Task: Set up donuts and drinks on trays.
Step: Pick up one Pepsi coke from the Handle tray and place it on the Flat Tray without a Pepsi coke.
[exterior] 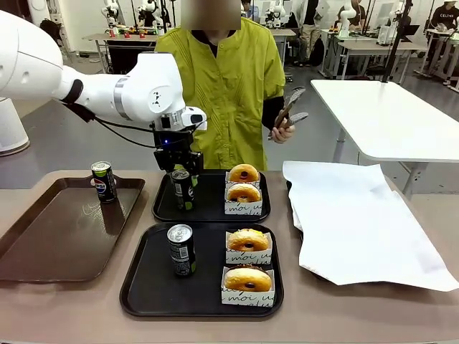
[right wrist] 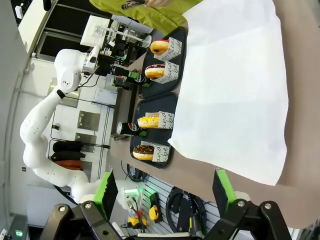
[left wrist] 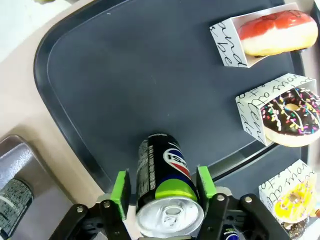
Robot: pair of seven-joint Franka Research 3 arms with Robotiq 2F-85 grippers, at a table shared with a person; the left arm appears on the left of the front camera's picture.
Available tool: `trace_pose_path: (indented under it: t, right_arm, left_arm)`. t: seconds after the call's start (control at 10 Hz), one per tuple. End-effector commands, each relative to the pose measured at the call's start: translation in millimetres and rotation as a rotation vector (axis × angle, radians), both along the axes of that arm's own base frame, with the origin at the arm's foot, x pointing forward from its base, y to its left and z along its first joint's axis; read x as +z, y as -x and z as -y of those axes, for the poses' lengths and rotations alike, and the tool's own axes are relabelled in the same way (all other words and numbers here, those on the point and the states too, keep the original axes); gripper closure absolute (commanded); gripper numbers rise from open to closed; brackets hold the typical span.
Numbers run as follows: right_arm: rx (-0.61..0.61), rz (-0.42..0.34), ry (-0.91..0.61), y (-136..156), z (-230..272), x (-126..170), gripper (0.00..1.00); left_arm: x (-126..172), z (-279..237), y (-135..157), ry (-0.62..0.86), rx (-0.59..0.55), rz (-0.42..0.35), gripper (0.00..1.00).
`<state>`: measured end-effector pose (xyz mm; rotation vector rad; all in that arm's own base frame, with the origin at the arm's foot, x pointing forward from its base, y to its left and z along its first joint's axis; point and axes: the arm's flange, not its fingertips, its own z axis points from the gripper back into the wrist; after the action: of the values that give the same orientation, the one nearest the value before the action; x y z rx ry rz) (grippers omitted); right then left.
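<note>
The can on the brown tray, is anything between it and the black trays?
Nothing visible blocks it. The can stands alone on the brown tray. Each black tray already has a can: the far tray with the left gripper around its can, and the near tray.

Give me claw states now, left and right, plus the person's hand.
Left claw: pads either side of the can on the far black tray; grip or release cannot be told.
Right claw: open, holding nothing.
Person's hand: holding tongs.
</note>
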<state>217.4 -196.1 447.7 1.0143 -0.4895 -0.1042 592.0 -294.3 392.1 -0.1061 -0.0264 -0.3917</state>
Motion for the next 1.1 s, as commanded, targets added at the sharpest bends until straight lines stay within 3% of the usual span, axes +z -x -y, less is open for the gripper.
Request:
trace_pose_path:
  t: [0.0, 0.1, 0.3, 0.5, 0.8, 1.0]
  right_arm:
    - [0.002, 0.012, -0.005, 0.4, -0.5, -0.6, 0.00]
    - [0.002, 0.012, -0.005, 0.4, -0.5, -0.6, 0.00]
    - [0.002, 0.012, -0.005, 0.4, -0.5, -0.6, 0.00]
    - [0.002, 0.012, -0.005, 0.4, -0.5, -0.6, 0.00]
    - [0.002, 0.012, -0.005, 0.4, -0.5, -0.6, 0.00]
    - [0.002, 0.012, -0.005, 0.4, -0.5, -0.6, 0.00]
  left_arm:
    - [26.5, 1.6, 1.2, -0.025, 0.012, 0.029, 0.00]
    - [42.7, 0.3, 5.5, -0.033, 0.010, 0.060, 0.19]
    - [75.3, -2.2, 19.7, -0.048, -0.002, 0.090, 0.00]
    - [93.9, -4.4, 37.6, -0.084, -0.007, 0.102, 0.00]
    - [92.0, -18.7, 54.7, -0.116, -0.026, 0.082, 0.00]
    - [103.5, -7.2, 38.7, -0.069, -0.037, 0.083, 0.00]
